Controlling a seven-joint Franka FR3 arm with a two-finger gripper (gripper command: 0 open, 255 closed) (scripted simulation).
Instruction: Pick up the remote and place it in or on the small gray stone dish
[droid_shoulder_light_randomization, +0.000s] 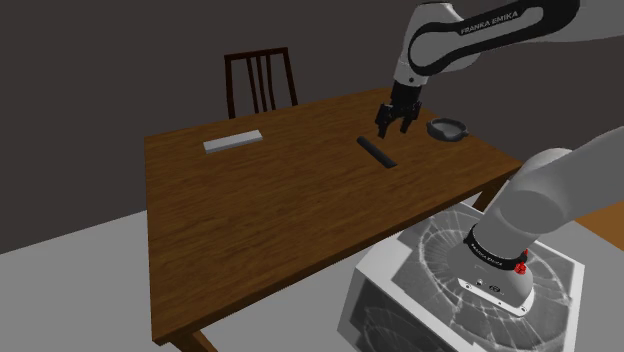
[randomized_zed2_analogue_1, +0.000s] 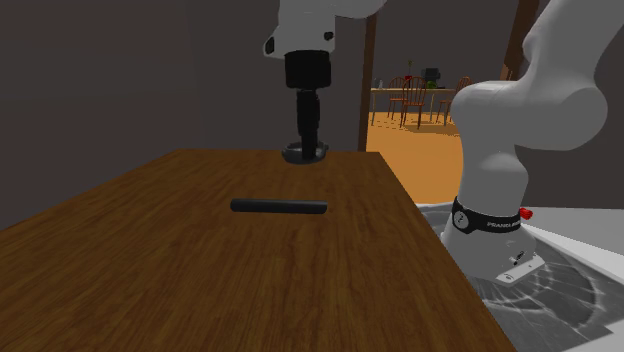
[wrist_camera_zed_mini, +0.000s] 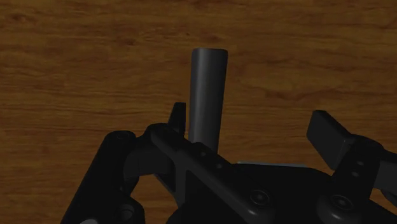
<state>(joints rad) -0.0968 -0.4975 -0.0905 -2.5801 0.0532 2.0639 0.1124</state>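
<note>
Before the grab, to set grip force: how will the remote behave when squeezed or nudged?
The remote looks like a slim bar, so probably stiff and light. Its smooth, rounded sides suggest it may roll or slip if nudged. Lying flat on the table, it should not tip.

A brown wooden table (droid_shoulder_light_randomization: 250, 240) stands on a grey floor (droid_shoulder_light_randomization: 70, 290), with 1 dark chair (droid_shoulder_light_randomization: 260, 82) at its far side before a dark wall (droid_shoulder_light_randomization: 100, 60). Far right, an orange floor (randomized_zed2_analogue_1: 420, 150) carries more chairs (randomized_zed2_analogue_1: 407, 95).
</note>
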